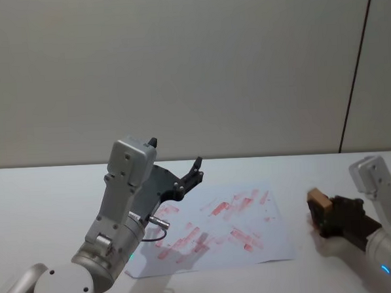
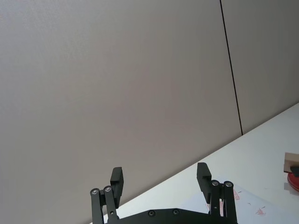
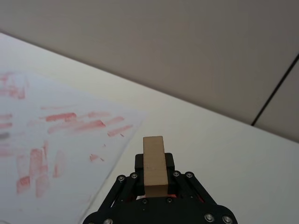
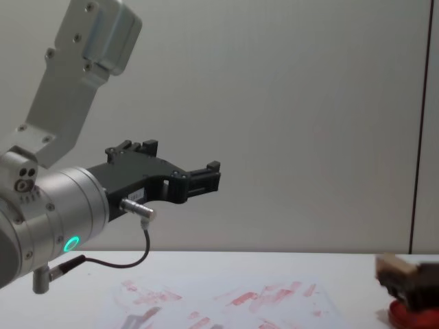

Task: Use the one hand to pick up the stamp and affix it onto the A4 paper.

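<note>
My right gripper (image 1: 325, 213) is at the table's right, just off the paper's right edge, shut on the stamp (image 1: 318, 200), a small tan wooden block. In the right wrist view the stamp (image 3: 153, 154) stands upright between the black fingers (image 3: 174, 164). The A4 paper (image 1: 253, 238) lies flat at the table's middle, covered in red smears. The chest view shows the stamp (image 4: 392, 264) held just above the round red ink pad (image 4: 410, 317). My left gripper (image 1: 192, 175) hangs open and empty, raised above the paper's left part, fingers (image 2: 117, 181) wide apart.
The white table (image 1: 301, 167) reaches back to a plain grey wall. The raised left arm (image 4: 62, 205) with its green ring stands over the table's left side. Bare table surrounds the paper on the far side and at the right.
</note>
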